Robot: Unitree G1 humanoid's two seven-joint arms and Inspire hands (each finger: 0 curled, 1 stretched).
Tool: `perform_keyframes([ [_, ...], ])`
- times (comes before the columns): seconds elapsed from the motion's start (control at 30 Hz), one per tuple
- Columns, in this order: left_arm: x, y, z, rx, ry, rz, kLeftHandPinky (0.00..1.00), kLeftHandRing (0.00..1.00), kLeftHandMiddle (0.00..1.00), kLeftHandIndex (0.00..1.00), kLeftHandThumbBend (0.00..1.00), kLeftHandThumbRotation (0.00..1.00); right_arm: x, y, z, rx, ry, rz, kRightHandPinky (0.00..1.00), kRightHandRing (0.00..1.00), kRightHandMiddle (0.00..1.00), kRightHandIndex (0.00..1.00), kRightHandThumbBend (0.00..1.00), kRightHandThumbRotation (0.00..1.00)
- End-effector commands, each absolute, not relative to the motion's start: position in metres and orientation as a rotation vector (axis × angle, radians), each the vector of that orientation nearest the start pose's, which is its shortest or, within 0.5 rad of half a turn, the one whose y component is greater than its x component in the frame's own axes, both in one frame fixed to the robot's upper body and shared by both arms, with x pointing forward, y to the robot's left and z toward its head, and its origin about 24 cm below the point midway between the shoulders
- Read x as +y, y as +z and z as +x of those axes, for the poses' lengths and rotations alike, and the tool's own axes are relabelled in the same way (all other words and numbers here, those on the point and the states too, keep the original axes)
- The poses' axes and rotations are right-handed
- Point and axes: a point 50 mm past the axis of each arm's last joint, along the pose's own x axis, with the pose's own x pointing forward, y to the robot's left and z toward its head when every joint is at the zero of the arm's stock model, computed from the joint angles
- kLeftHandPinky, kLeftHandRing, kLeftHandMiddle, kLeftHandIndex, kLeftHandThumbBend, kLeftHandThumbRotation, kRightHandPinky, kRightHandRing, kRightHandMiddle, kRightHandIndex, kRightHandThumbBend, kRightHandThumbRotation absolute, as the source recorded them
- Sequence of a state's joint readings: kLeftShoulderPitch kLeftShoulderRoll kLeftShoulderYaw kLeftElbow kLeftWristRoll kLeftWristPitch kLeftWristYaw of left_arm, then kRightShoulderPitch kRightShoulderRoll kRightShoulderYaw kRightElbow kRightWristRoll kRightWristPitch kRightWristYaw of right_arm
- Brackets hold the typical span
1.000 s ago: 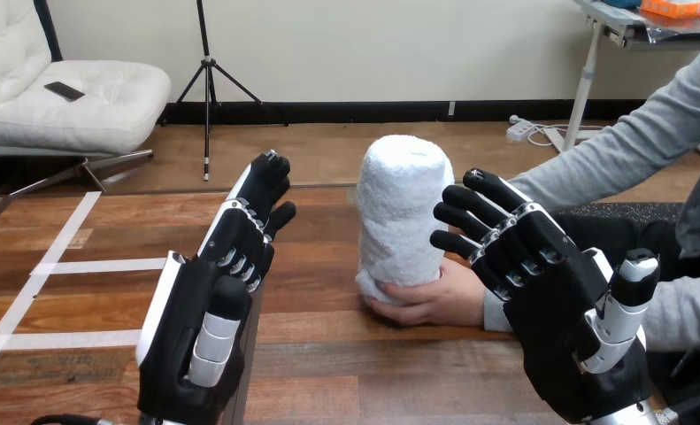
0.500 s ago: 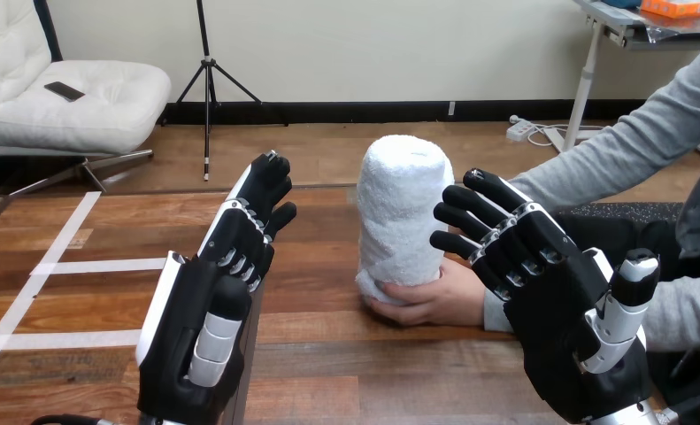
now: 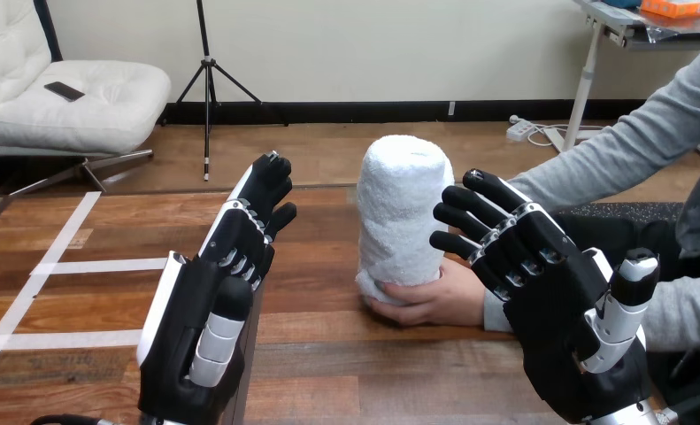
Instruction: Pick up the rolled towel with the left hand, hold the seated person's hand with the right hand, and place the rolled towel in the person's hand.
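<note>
While the person point(image 3: 439, 299) grips the towel point(image 3: 401, 208), left robot hand point(image 3: 200, 310) and right robot hand point(image 3: 554, 305) hover splayed.

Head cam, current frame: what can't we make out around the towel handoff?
1. Head view: part of the person's forearm is hidden behind the right robot hand.
2. Head view: that robot hand overlaps the towel's right edge, so whether the two touch cannot be told.
3. Head view: the person's hand covers the towel's base, so whether it rests on the table is unclear.
4. Head view: the bottom edge cuts off the left robot hand.
</note>
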State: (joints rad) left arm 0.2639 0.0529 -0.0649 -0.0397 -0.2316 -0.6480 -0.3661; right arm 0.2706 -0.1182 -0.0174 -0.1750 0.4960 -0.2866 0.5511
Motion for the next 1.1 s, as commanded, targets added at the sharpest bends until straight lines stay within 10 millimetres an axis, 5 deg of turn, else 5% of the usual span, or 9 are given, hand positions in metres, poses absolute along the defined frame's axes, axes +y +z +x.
perform_keyframes([
  [0.0, 0.1463, 0.0683, 0.1886, -0.517, -0.291, -0.098, 0.93, 0.97, 0.95, 0.93, 0.89, 0.91, -0.1723, 0.0801, 0.1979, -0.398, 0.425, 0.267, 0.81, 0.85, 0.83, 0.83, 1.0, 1.0],
  [1.07, 0.1462, 0.068, 0.1891, -0.522, -0.284, -0.088, 0.91, 0.96, 0.95, 0.94, 0.9, 0.92, -0.1721, 0.0805, 0.1981, -0.397, 0.421, 0.267, 0.81, 0.85, 0.84, 0.84, 0.99, 1.0],
])
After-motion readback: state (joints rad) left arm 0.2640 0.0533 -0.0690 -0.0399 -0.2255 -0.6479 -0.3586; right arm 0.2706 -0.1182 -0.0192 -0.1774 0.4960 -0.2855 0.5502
